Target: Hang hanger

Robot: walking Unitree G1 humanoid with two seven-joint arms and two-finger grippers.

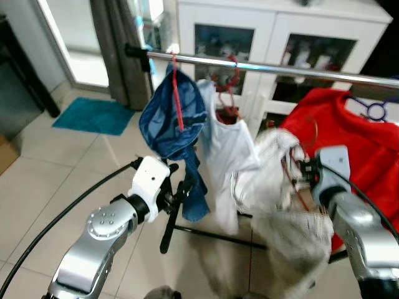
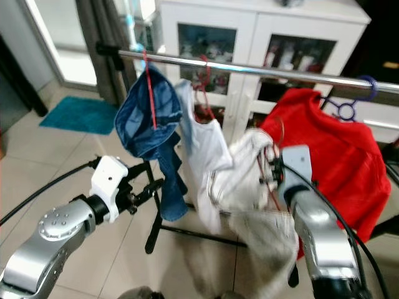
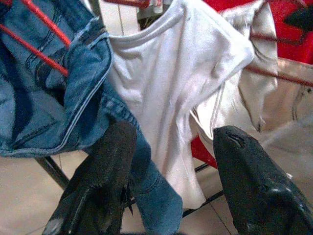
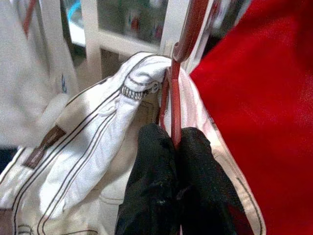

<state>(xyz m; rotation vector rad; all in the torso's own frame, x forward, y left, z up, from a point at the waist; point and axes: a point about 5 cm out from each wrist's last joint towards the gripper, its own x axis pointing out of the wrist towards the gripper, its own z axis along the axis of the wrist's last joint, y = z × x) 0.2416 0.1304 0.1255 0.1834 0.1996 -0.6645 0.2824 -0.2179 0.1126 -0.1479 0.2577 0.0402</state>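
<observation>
Your right gripper is clamped on the red hanger, both black fingers pressed together around its wire just under the hook. A cream garment hangs off that hanger, bunched and trailing down in front of your right arm. The hanger sits below the rail, its hook not over the bar; it is between the white shirt and the red garment.

Your left gripper is spread wide, holding nothing. You see its two fingers apart in the left wrist view, with the denim just ahead of one and the white shirt between them. From the head camera, that gripper is raised in front of the rack, close to the lower end of the denim.

Along the rail, from your left: denim on a red hanger, the white shirt on another red hanger, then the red garment on a purple hanger. Behind the rack stands a white cabinet with glass doors. A teal mat lies on the tiled floor to your left.
</observation>
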